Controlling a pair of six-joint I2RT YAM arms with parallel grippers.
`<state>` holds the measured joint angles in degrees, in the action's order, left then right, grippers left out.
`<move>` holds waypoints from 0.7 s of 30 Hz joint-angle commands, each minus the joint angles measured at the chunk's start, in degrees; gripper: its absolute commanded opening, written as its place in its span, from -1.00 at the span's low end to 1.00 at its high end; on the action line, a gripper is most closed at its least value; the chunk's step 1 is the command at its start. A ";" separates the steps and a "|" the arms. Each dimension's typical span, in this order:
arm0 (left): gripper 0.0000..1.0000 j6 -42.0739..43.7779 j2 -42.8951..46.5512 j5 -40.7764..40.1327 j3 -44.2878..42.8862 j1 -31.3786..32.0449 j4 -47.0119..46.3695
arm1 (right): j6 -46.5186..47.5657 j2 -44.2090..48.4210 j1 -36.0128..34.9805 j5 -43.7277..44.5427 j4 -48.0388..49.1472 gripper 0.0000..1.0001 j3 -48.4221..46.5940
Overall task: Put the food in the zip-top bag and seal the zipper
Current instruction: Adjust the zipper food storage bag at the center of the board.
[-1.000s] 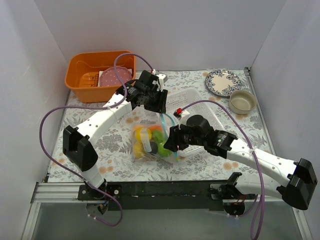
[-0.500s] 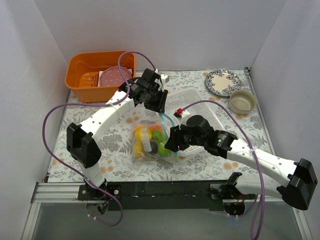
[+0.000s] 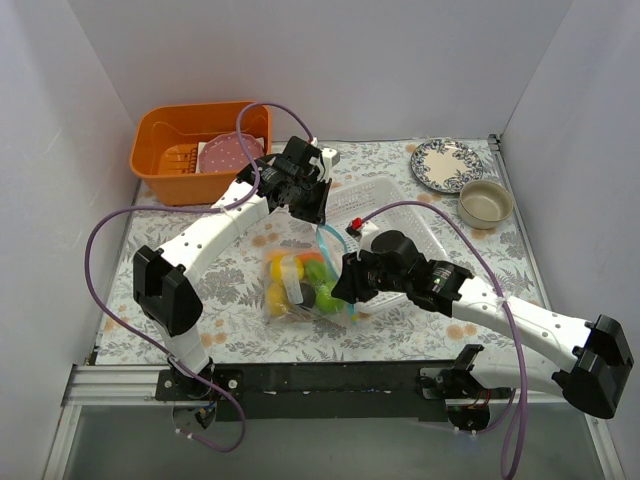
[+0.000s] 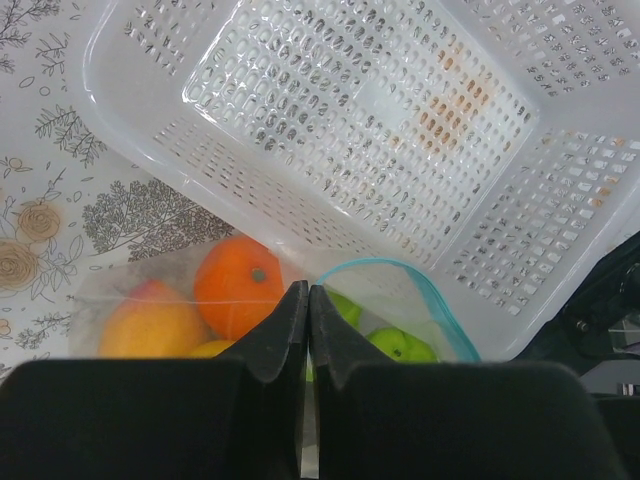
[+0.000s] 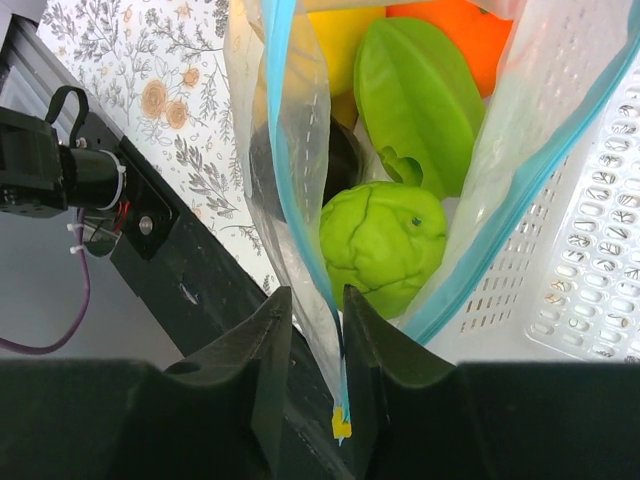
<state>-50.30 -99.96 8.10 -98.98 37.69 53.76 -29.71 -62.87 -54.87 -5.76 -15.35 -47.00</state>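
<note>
Sealing the bag: my left gripper was clenched at its far rim to steady the mouth, while my right gripper, jaws apart, straddled the zipper end, ready to pinch; food lay inside, on the table.

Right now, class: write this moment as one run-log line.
food: inside zip-top bag | zipper: unsealed | left gripper: shut at bag mouth | right gripper: jaws narrowly apart astride zipper
</note>
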 commanded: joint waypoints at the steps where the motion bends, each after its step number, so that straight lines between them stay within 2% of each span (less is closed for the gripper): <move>1: -1.00 -0.06 1.87 -1.33 -1.92 -0.25 -1.46 | 0.18 -0.14 -0.50 -1.88 0.59 -0.35 0.24; 6: -1.00 -0.15 0.56 -4.84 -5.69 -0.25 -1.73 | -0.61 -0.41 -0.94 -2.77 0.24 -0.51 1.12; 16: -1.00 0.91 -0.67 -9.15 -10.01 -0.25 -3.22 | -2.45 -0.85 -2.96 -1.89 0.33 -0.61 2.71; 17: -1.00 1.00 -0.59 -9.07 -9.66 -0.25 -3.22 | -2.54 -0.76 -3.05 -1.45 0.24 -0.57 2.27; 18: -1.00 1.26 -0.50 -8.80 -9.48 -0.25 -3.22 | -2.45 -0.59 -3.14 -0.40 0.32 -0.43 2.09; 19: -1.00 1.35 -0.41 -8.80 -9.30 -0.25 -3.22 | -2.45 0.20 -3.22 0.30 0.59 -0.11 2.00; 21: -1.00 1.52 -0.06 -8.89 -8.43 -0.34 -3.83 | -1.93 1.43 -3.22 2.75 1.38 0.02 1.39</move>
<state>-49.93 -100.60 1.80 -106.72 37.93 53.45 -31.94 -63.46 -57.32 -6.00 -14.85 -44.80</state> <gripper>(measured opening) 0.011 0.446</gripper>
